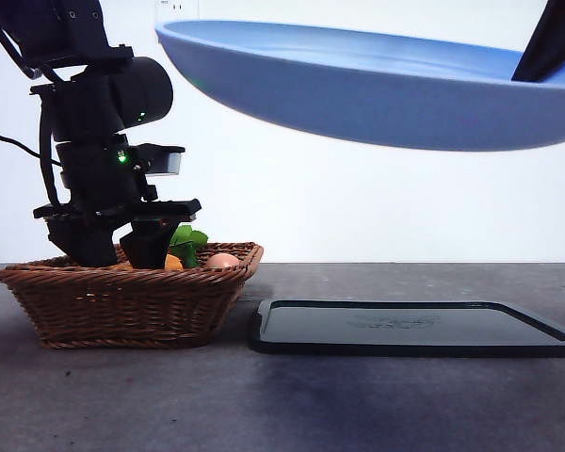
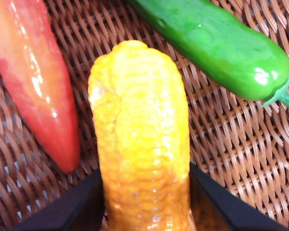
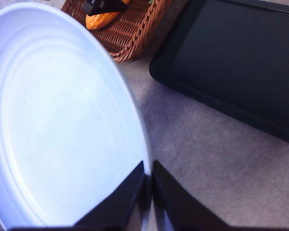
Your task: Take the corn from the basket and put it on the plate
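The corn (image 2: 139,139) lies inside the basket (image 1: 122,301), on the woven floor. The left gripper (image 2: 144,202) is down in the basket and its two fingers (image 2: 72,207) pinch the corn, one on each side of the thick part of the cob. In the front view this arm stands dark over the left part of the basket.

The corn looks like a stiff plastic toy, probably light. Its skin is glossy, but the bumpy kernel rows should give the fingers some hold. The grip across the body, not at the narrow tip, seems a good place, because there the cob is wide and will not slide out so easily.

The right gripper (image 3: 149,192) holds the plate (image 3: 62,120) in the air, high above the bench (image 1: 282,414); its fingers are pressed on the rim. The plate hangs tilted over the bare bench in front of the black tray (image 1: 414,328), well apart from the basket.

Beside the corn lie a red pepper (image 2: 33,82) and a green cucumber (image 2: 216,43), both near but not touching it as far as I can see. In my judgement they do not block a straight lift. The basket rim is low, so it should not be a big obstacle. On a tilted plate the round cob could roll.
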